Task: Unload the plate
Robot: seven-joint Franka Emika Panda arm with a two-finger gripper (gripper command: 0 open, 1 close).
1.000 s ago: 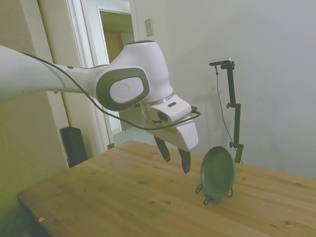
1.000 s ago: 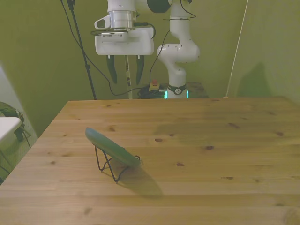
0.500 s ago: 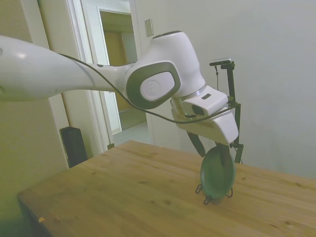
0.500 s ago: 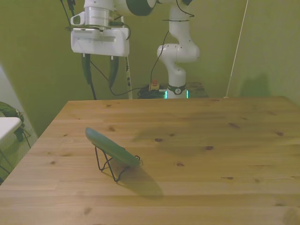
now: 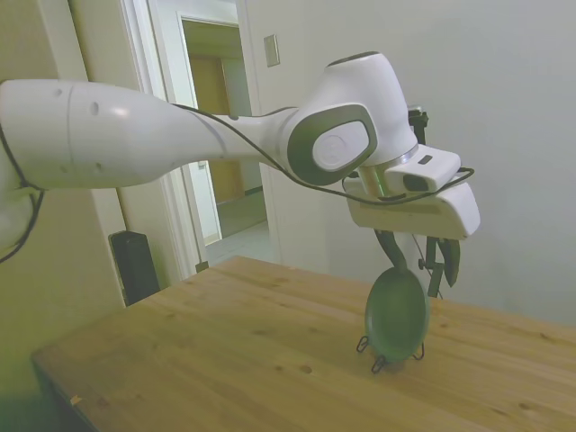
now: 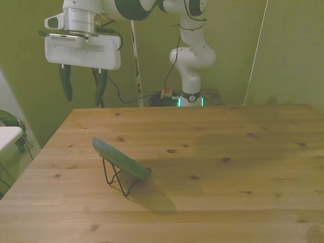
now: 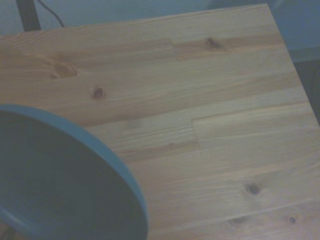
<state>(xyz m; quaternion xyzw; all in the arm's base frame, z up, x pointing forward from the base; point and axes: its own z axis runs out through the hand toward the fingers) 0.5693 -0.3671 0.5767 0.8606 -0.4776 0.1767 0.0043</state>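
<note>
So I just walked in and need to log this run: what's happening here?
The white arm is going after the green plate, which leans tilted on a thin black wire stand on the wooden table. The gripper hangs open in the air above the plate, not touching it. Nothing has been lifted yet.

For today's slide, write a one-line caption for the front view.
Open gripper hangs above the wooden table, while the green plate leans tilted on its black wire stand.
</note>
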